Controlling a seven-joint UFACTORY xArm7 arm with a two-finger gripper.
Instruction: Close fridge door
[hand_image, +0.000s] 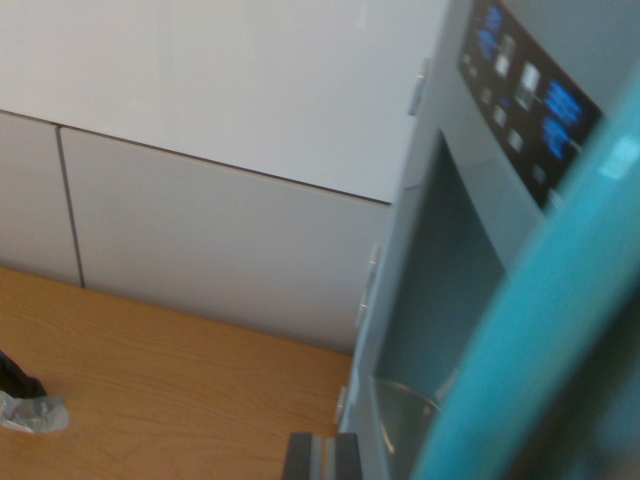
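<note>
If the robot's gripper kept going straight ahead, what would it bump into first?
Probably the fridge door. Only a bit of the gripper shows at the bottom edge, pointing toward the dispenser recess. Depth is unclear, so that is a guess.

Wooden floor (180, 390), crumpled grey wrapper (32, 412)

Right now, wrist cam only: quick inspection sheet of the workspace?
Surface: light wooden floor, mostly bare.
Job's things: grey fridge door with recessed dispenser bay and dark control panel with blue lit icons, seen at a tilt; a blurred teal bar crosses in front of it.
Clutter: small crumpled grey and black object at the wrist view's left edge.
Grippers: dark grey part at the bottom edge, possibly the gripper; state cannot be told.
Cables: nothing seen.
Surroundings: white panelled wall behind.
</note>
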